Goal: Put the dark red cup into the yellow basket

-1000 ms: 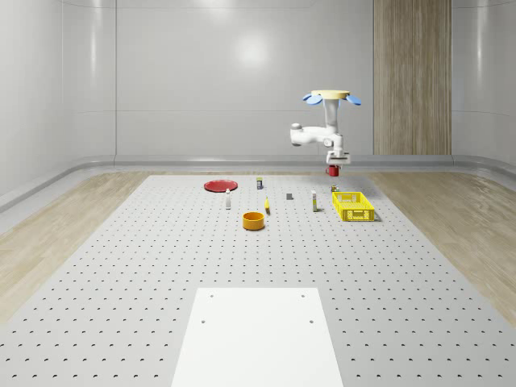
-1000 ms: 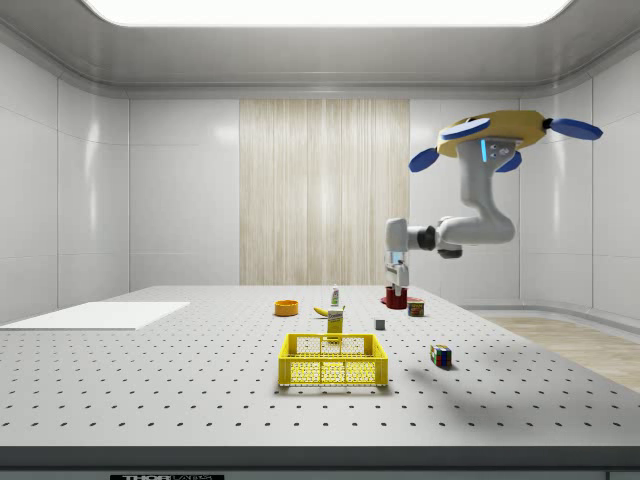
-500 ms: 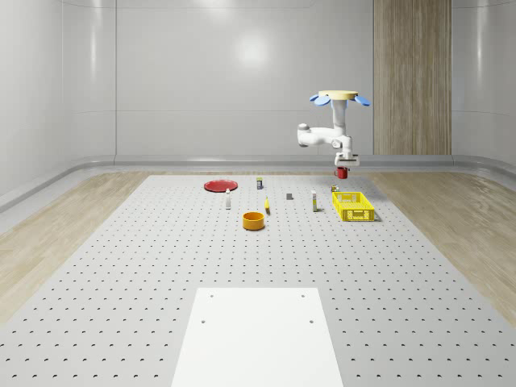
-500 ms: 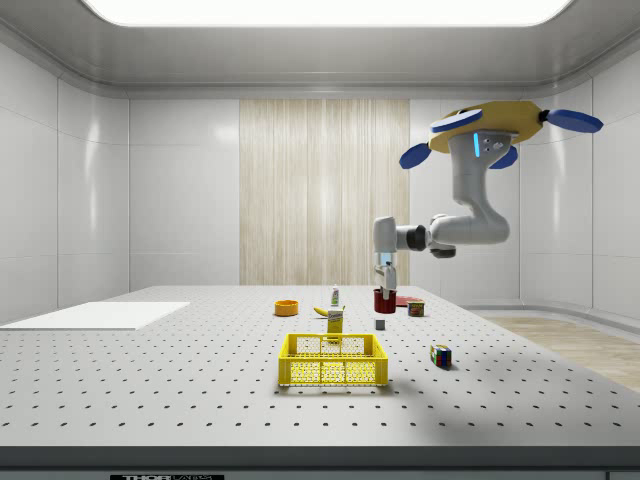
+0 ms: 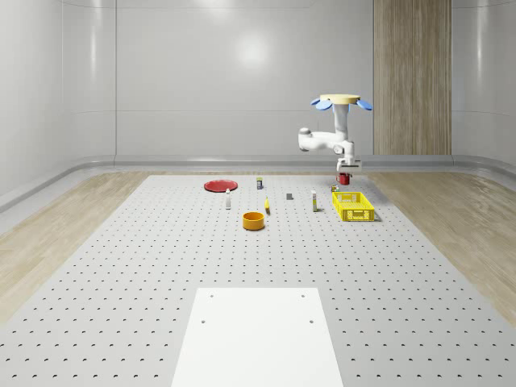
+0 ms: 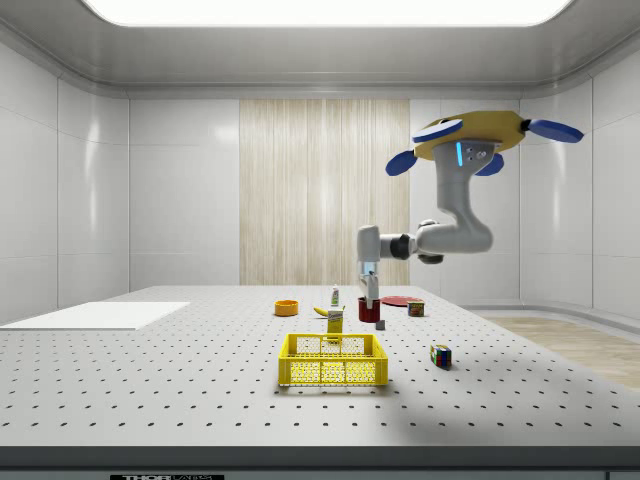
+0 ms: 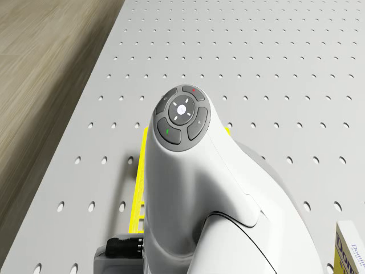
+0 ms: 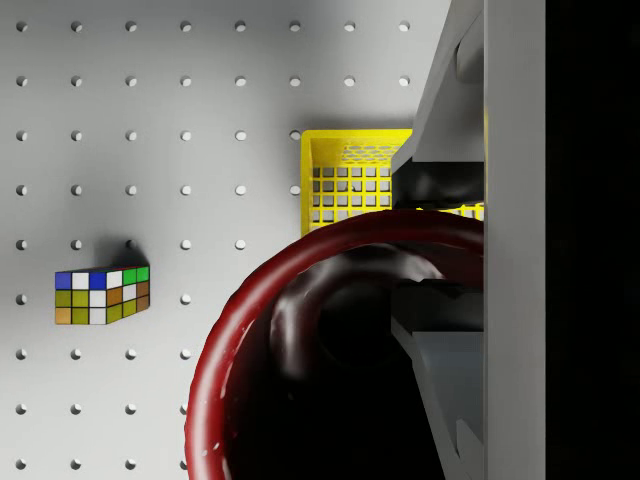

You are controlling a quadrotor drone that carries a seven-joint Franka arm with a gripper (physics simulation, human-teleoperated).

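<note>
Overhead, one drone point(image 6: 480, 140) hovered above the perforated table point(image 5: 161, 266), its single gripper point(image 6: 368, 300) clamped on the rim of the one dark red cup point(image 6: 368, 310), which hung in the air just above and behind the one yellow basket point(image 6: 333, 361). Nothing could be seen lying in the basket below the gripper. One colour-tiled puzzle cube point(image 8: 102, 296) lay on the table near the gripper, one orange bowl point(image 5: 254, 220) and one red plate point(image 5: 219, 186) well apart from it; the writing on one box was partly readable.
</note>
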